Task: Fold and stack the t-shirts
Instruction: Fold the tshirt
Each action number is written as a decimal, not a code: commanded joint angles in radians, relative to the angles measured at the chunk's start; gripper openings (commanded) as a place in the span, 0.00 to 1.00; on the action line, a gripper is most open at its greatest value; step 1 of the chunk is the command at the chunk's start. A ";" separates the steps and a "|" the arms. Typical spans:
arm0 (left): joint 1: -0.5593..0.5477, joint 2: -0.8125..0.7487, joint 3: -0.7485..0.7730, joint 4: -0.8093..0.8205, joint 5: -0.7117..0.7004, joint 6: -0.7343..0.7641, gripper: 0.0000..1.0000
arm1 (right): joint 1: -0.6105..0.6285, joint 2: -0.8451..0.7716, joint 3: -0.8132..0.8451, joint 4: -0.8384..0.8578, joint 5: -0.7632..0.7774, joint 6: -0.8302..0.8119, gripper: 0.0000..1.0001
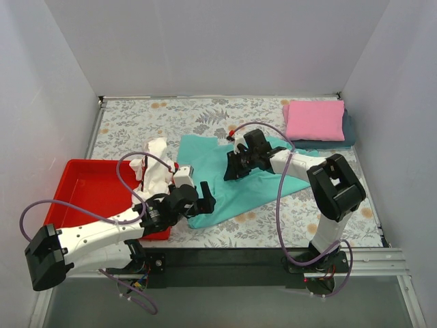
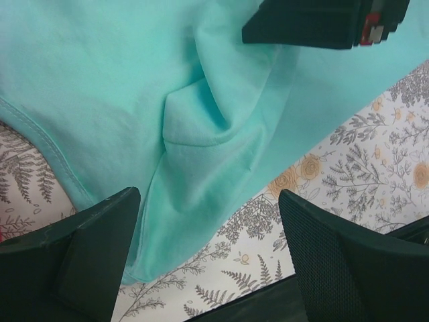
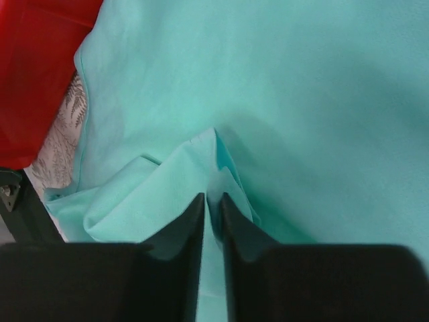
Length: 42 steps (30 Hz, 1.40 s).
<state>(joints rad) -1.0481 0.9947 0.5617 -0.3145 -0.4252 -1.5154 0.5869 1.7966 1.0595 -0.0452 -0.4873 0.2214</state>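
Note:
A teal t-shirt (image 1: pixel 235 184) lies spread and wrinkled in the middle of the table. My right gripper (image 1: pixel 231 171) is shut on a pinched fold of the teal t-shirt (image 3: pixel 201 168). My left gripper (image 1: pixel 205 195) is open and empty over the shirt's near corner (image 2: pixel 188 134), with its fingers (image 2: pixel 87 248) wide apart. A folded pink t-shirt (image 1: pixel 314 119) lies on a dark blue-grey t-shirt (image 1: pixel 349 131) at the back right. A white t-shirt (image 1: pixel 156 169) lies crumpled at the red tray's right edge.
The red tray (image 1: pixel 89 191) stands at the left front. White walls close the table at the back and on both sides. The table cover (image 1: pixel 171 116) has a floral print. My right gripper's body (image 2: pixel 322 20) shows at the top of the left wrist view.

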 commanded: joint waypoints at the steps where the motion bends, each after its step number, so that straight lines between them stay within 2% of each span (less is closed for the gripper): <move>1: 0.033 -0.034 -0.011 0.026 -0.029 0.037 0.78 | 0.004 -0.052 -0.007 0.005 -0.034 -0.033 0.08; 2: 0.037 -0.036 -0.010 0.032 -0.027 0.052 0.78 | 0.004 -0.068 -0.018 -0.001 -0.031 -0.043 0.02; 3: 0.043 -0.034 -0.011 0.040 -0.023 0.060 0.78 | 0.004 -0.080 -0.033 -0.005 -0.024 -0.047 0.01; 12: 0.138 0.054 -0.023 0.201 0.071 0.144 0.79 | 0.004 -0.267 -0.182 -0.068 0.058 -0.083 0.01; 17: 0.201 0.149 -0.036 0.345 0.172 0.172 0.79 | 0.004 -0.273 -0.191 -0.096 0.072 -0.091 0.01; 26: 0.227 0.329 0.001 0.465 0.198 0.178 0.78 | 0.004 -0.307 -0.243 -0.136 0.122 -0.093 0.01; 33: 0.238 0.364 -0.013 0.561 0.249 0.155 0.72 | 0.004 -0.321 -0.262 -0.140 0.127 -0.093 0.01; 39: 0.243 0.430 0.009 0.637 0.328 0.146 0.60 | 0.004 -0.324 -0.266 -0.140 0.128 -0.094 0.01; 42: 0.243 0.476 0.033 0.618 0.336 0.139 0.57 | 0.004 -0.333 -0.271 -0.140 0.128 -0.093 0.01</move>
<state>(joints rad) -0.8112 1.4460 0.5503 0.2783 -0.1261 -1.3716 0.5896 1.5021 0.8013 -0.1841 -0.3649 0.1452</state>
